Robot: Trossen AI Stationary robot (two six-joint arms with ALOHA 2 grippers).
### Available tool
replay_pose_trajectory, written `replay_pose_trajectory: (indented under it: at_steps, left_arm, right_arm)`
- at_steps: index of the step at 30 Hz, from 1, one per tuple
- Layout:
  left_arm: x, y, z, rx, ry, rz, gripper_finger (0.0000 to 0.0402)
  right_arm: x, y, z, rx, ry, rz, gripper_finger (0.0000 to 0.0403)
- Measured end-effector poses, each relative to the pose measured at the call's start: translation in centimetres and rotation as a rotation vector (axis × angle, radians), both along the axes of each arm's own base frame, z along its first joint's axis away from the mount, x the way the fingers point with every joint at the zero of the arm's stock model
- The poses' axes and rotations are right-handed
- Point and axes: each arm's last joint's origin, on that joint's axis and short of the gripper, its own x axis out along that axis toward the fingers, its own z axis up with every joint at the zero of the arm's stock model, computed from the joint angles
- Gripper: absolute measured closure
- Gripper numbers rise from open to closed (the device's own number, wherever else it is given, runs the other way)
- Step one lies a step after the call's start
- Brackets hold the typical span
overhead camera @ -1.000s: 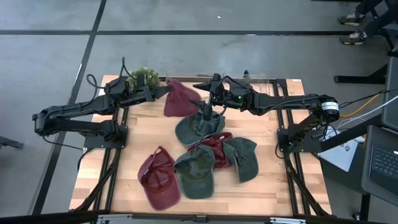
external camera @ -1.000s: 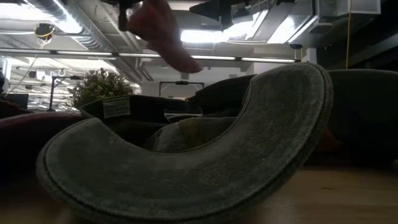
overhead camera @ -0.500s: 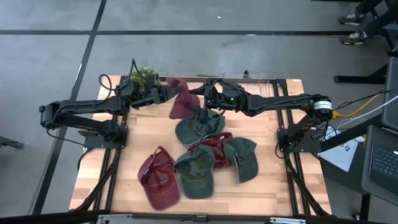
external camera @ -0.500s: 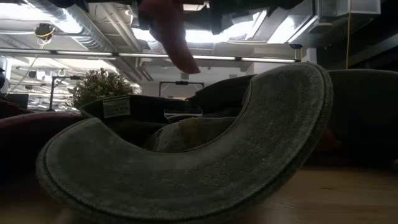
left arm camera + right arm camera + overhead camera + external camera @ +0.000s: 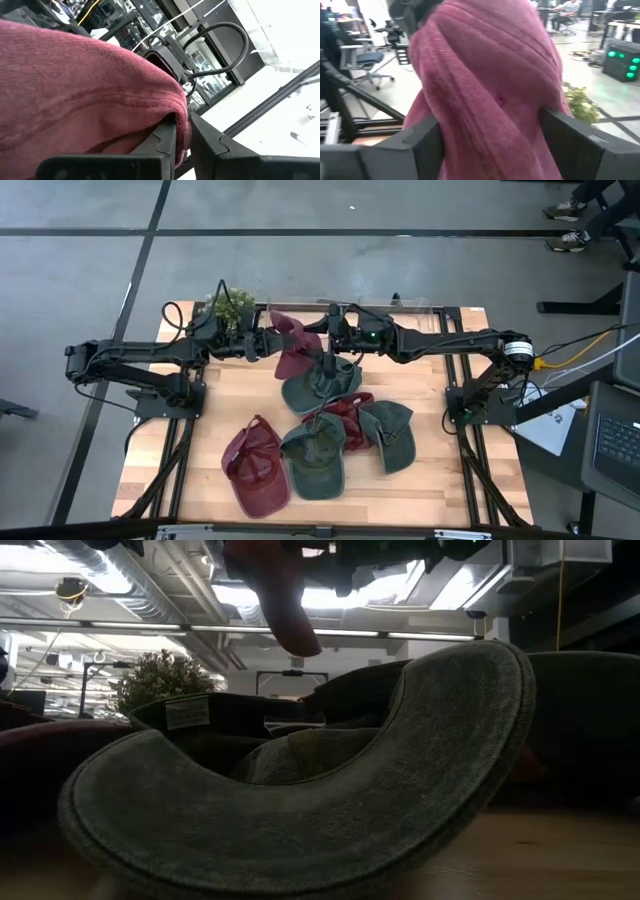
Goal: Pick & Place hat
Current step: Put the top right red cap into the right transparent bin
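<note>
**A:** Where is the maroon corduroy cap point(image 5: 293, 345) at this moment?

**B:** Lifted clear of the light wooden tabletop point(image 5: 225, 400), hanging between the two arms over the far half of the table. The left gripper point(image 5: 268, 343) has it: in the left wrist view its two dark fingers point(image 5: 165, 142) stand nearly together with a fold of the maroon cloth point(image 5: 90, 95) pinched in the narrow slot between them.

**A:** And the right gripper point(image 5: 328, 338)?

**B:** It sits at the cap's other side, facing the left one. In the right wrist view its fingers point(image 5: 422, 137) stand wide apart, one on either side of the hanging cloth point(image 5: 490, 90), which fills the gap between them. Whether the pads actually press on the fabric I cannot tell.

**A:** What lies under the fingers?

**B:** Just below and on the near side of the held cap lies an olive-green cap point(image 5: 320, 383) on the wood. Nearer still is a cluster: a second maroon cap point(image 5: 350, 410), a green cap beside it point(image 5: 390, 432), another green cap point(image 5: 315, 455), and a maroon cap lying open side up point(image 5: 255, 468).

**A:** Anything behind the left fingers?

**B:** A small green leafy plant point(image 5: 230, 304) at the table's far edge, close to the left arm's wrist.
</note>
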Motion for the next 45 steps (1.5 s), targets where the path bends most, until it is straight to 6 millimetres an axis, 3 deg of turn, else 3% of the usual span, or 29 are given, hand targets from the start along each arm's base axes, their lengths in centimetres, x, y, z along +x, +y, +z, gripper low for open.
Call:
replay_pose_trajectory:
  at_steps: [9, 14, 22, 32, 38, 45]
  left_arm:
    - [0.0, 0.1, 0.0, 0.047, 0.005, 0.019, 0.0362]
    - [0.0, 0.0, 0.0, 0.159, 0.014, 0.021, 0.0358]
    - [-0.5, -0.6, 0.3, 0.451, 0.002, -0.028, 0.0301]
    - [-3.5, -1.2, 1.0, 0.816, 0.058, 0.027, 0.0205]
    - [-4.2, -1.6, 1.0, 1.08, 0.09, 0.083, 0.0192]
    - [-3.0, -1.9, -0.3, 1.273, 0.188, 0.097, 0.0196]
  right_arm:
    - [0.0, 0.0, 0.0, 0.001, -0.003, 0.006, 0.029]
    - [0.0, 0.1, 0.0, 0.022, -0.006, 0.021, 0.0388]
    - [-0.1, 0.1, 0.0, 0.126, -0.001, 0.156, 0.0393]
    - [-0.4, -0.5, -0.6, 0.367, 0.096, 0.347, 0.0394]
    - [-0.5, -0.3, -0.5, 0.487, 0.117, 0.402, 0.0394]
    - [-0.5, -0.3, -0.5, 0.581, 0.126, 0.395, 0.0393]
